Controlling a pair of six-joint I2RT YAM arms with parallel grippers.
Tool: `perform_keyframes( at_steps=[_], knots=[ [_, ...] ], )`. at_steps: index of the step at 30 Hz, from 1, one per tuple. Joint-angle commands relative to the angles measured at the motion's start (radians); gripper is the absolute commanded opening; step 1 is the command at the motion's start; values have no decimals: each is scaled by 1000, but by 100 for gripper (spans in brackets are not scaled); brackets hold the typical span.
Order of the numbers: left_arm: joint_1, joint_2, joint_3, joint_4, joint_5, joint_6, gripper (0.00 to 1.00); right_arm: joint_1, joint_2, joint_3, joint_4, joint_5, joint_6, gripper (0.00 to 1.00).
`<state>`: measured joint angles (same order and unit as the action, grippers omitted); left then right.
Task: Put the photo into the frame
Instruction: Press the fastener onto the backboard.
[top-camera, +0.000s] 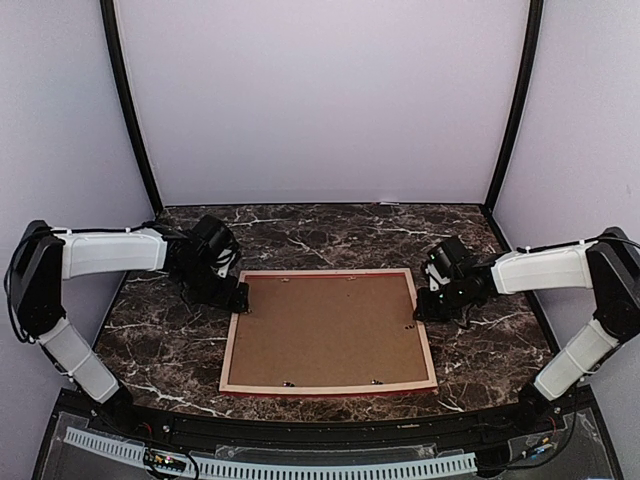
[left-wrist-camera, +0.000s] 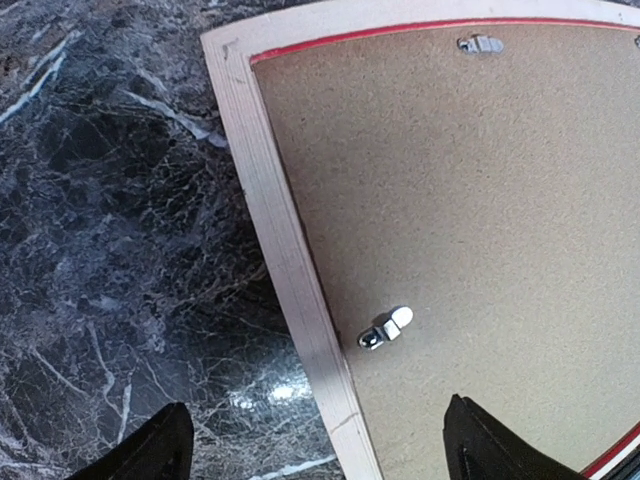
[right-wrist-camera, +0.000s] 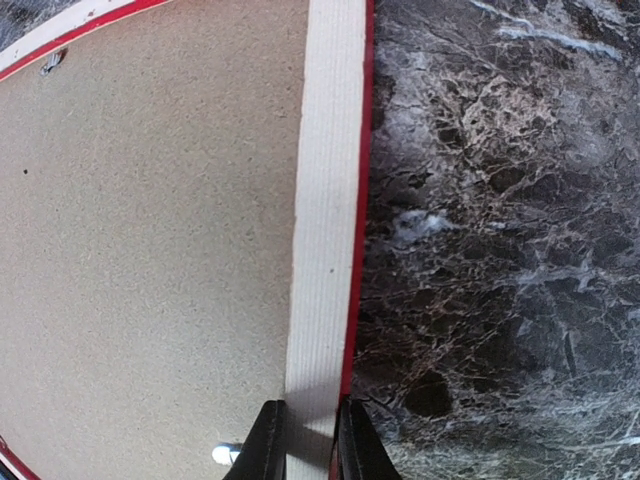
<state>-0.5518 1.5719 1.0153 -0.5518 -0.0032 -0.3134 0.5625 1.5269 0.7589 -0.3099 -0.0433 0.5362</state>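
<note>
Right hand (right-wrist-camera: 308, 445) clamps one rail of the frame (right-wrist-camera: 325, 200); left hand (left-wrist-camera: 320, 445) gapes over the opposite rail.

Bright, even light falls from overhead, and the pale walls (top-camera: 320, 100) look washed out and almost shadowless. The dark polished counter (top-camera: 330, 225) carries a soft sheen. In the left wrist view a small white glare patch sits on it just beside the frame (left-wrist-camera: 290, 250) rail. Shadows are hard to make out on the dark stone. The top view is sharp though slightly grainy. Both wrist views bow straight lines, so the rails curve toward the picture edges. The left hand (left-wrist-camera: 318, 450) and right hand (right-wrist-camera: 305, 445) show dark and blurred at the bottom, the right one laying a faint grey shadow on the pale rail
</note>
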Motion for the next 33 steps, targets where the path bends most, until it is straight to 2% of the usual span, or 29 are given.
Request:
perform_keyframes(
  at_steps=[1,15,27,33],
  knots=[
    [9,57,11,-12,32,44,91,0,-3,4,10,11,-8,14],
    [24,171,54,25,55,51,88,-1,-7,-15,25,-11,-4,12],
    [50,241,90,62,77,8,74,-1,-4,-13,22,-30,-4,12],
    [52,242,78,56,76,-1,61,-1,-9,-21,24,-31,-4,12]
  ],
)
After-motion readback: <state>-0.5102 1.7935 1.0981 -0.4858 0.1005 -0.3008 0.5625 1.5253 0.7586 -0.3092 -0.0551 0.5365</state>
